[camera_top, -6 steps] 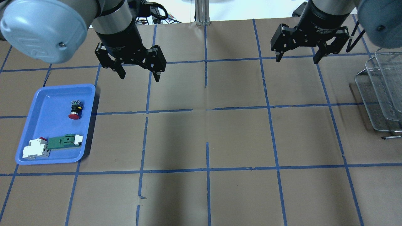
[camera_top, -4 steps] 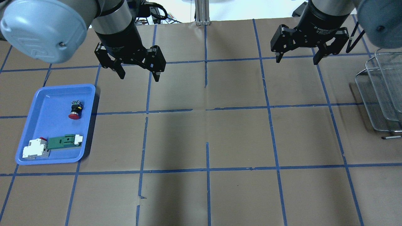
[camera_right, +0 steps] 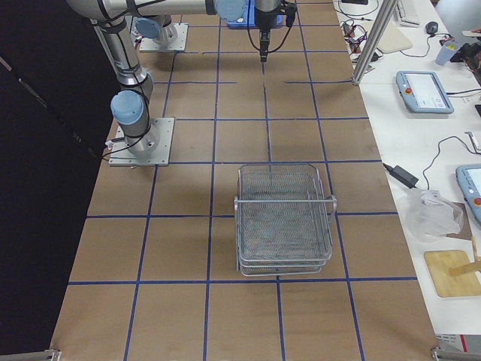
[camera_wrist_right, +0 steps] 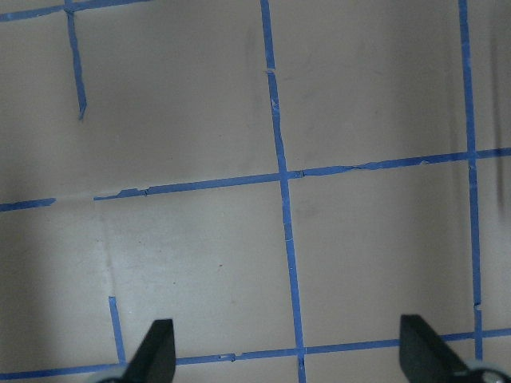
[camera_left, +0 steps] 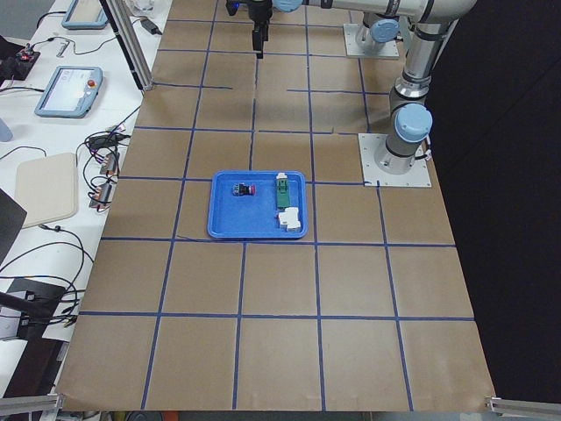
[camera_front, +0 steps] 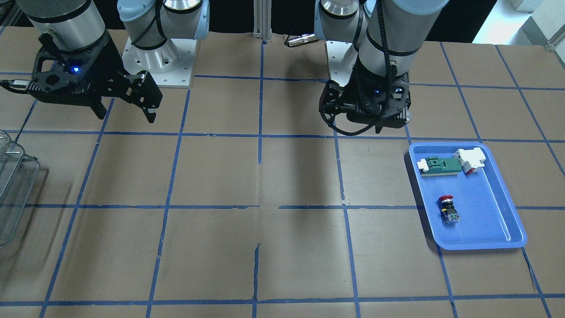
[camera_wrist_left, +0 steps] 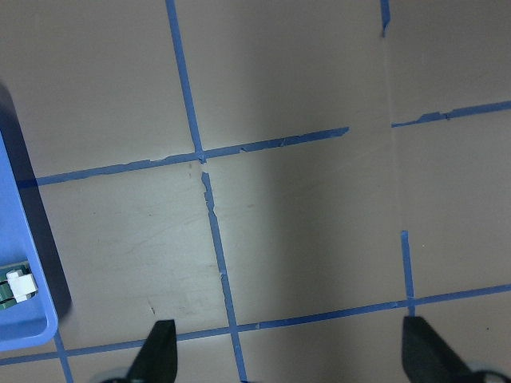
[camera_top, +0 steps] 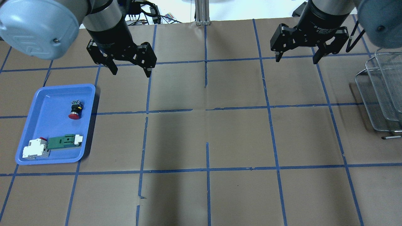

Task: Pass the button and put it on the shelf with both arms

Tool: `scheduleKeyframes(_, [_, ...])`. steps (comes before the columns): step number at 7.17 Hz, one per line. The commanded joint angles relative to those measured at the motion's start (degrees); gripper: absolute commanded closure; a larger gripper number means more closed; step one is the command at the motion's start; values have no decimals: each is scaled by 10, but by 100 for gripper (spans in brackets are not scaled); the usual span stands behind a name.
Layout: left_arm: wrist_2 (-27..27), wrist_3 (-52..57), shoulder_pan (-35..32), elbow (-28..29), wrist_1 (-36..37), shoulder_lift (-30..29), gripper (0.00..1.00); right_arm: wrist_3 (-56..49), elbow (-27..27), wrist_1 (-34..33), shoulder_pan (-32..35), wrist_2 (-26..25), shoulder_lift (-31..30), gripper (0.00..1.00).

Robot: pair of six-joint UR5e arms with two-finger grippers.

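Observation:
The button [camera_top: 75, 110] lies on its side in the blue tray [camera_top: 50, 103], red cap toward the green-and-white part; it also shows in the front view [camera_front: 448, 210] and the left side view [camera_left: 243, 189]. The shelf [camera_top: 381, 91] stands at the table's right end, seen fully in the right side view [camera_right: 284, 218]. My left gripper [camera_top: 131, 73] hangs open and empty above the table, beyond the tray's far right corner. Its fingertips [camera_wrist_left: 160, 355] frame bare paper. My right gripper [camera_top: 296, 60] is open and empty, left of the shelf.
A green-and-white flat part [camera_top: 64, 141] and a white-and-red block [camera_top: 35, 148] lie in the tray's near end. The tray's edge [camera_wrist_left: 20, 263] shows at the left of the left wrist view. Blue tape lines grid the brown paper.
My left gripper has moved a little left and up in the overhead view, closer to the tray's side. The right gripper, button and tray have not moved.

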Motion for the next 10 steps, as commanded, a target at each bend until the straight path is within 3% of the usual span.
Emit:
scheduleKeyframes(1, [-2, 25, 87, -20, 7, -4, 0, 0, 0, 0, 0, 1, -1, 0])
scheduleKeyframes(5, [11, 148, 190, -57, 31, -76, 0, 0, 0, 0, 0, 6, -1, 0])
scheduleKeyframes(7, [9, 222, 258, -109, 127, -103, 0, 0, 0, 0, 0, 4, -1, 0])
scheduleKeyframes(9, [19, 295, 278, -119, 186, -148, 0, 0, 0, 1, 0, 1, -1, 0])
scheduleKeyframes(10, [61, 309, 289, -118, 218, -168, 0, -1, 0, 0, 0, 2, 3, 0])
